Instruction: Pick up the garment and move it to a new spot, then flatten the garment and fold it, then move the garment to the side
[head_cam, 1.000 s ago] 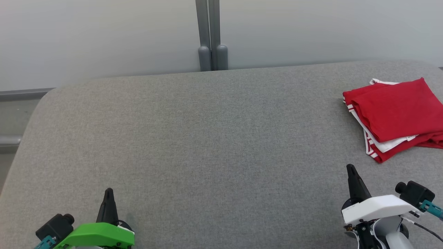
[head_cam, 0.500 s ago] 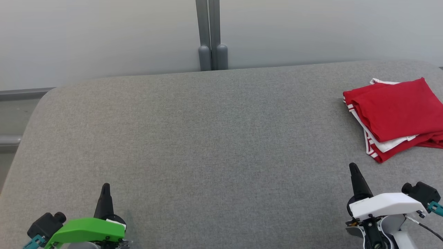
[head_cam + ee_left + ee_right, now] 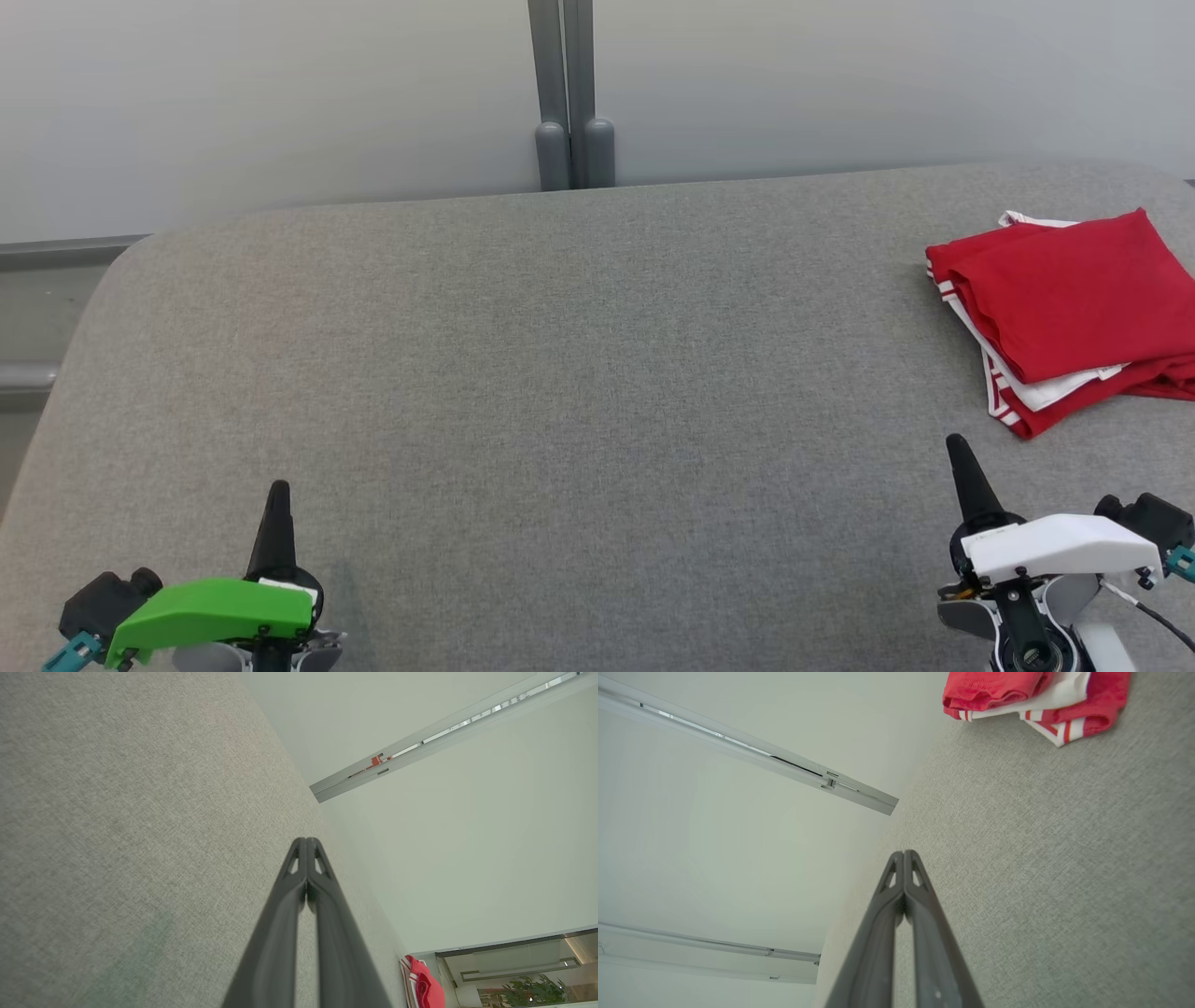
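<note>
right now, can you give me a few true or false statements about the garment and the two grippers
1. The red garment lies folded at the right side of the grey surface. True.
2. The right gripper is clamped on the garment. False: its fingers are shut on nothing, and it sits apart from the garment, on the robot's side of it.
3. The left gripper has its fingers shut together. True.
4. The garment is plain red all over. False: white cloth with red stripes shows along its edges.
</note>
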